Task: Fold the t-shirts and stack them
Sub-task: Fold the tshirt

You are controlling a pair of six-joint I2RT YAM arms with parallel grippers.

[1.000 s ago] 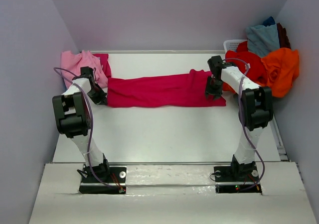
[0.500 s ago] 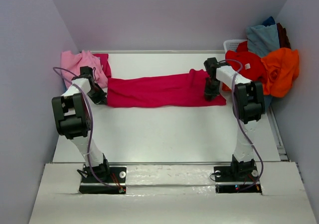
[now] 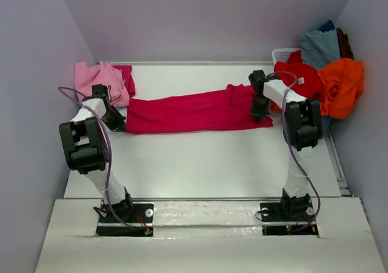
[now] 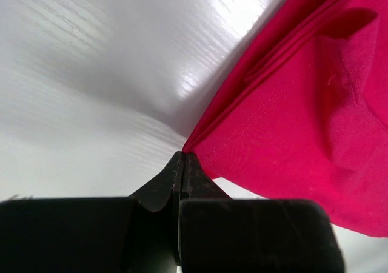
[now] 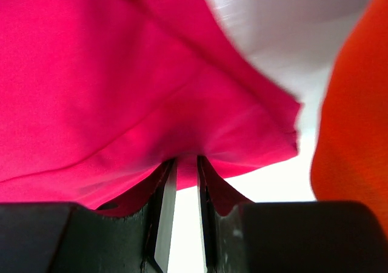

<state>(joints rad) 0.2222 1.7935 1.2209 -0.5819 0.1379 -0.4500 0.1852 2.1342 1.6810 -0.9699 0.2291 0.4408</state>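
My left arm rises from its base at the near left edge of the bench (image 3: 200, 164), folds at the elbow and reaches toward the far left, the wrist dipped down and turned inward. My left fingers (image 3: 119, 122) are pressed fully together. From the wrist I see a corner of the crimson-magenta t-shirt (image 3: 194, 110) pinched right at their tips, its hem running away up and to the right over the white surface.

My right arm stands up from the near right, bends at the elbow and leans forward and inward, its wrist pointing down at the other end of the same shirt. My right fingers (image 3: 260, 115) are nearly together with only a narrow slot between them. The magenta cloth lies beneath both tips, not caught between them, and more cloth lies beyond them.

The shirt lies stretched in a long band across the far half of the bench, one end at each of my wrists. Just beyond my left wrist a light pink t-shirt (image 3: 97, 77) lies in the far left corner. Beside my right wrist sits a heap over a white basket (image 3: 282, 53): a red t-shirt (image 3: 300, 79), an orange t-shirt (image 3: 342, 82), and a grey-blue t-shirt (image 3: 318, 45) on top. The orange one shows at the right edge of my right wrist view, with a strip of white between it and the magenta hem.
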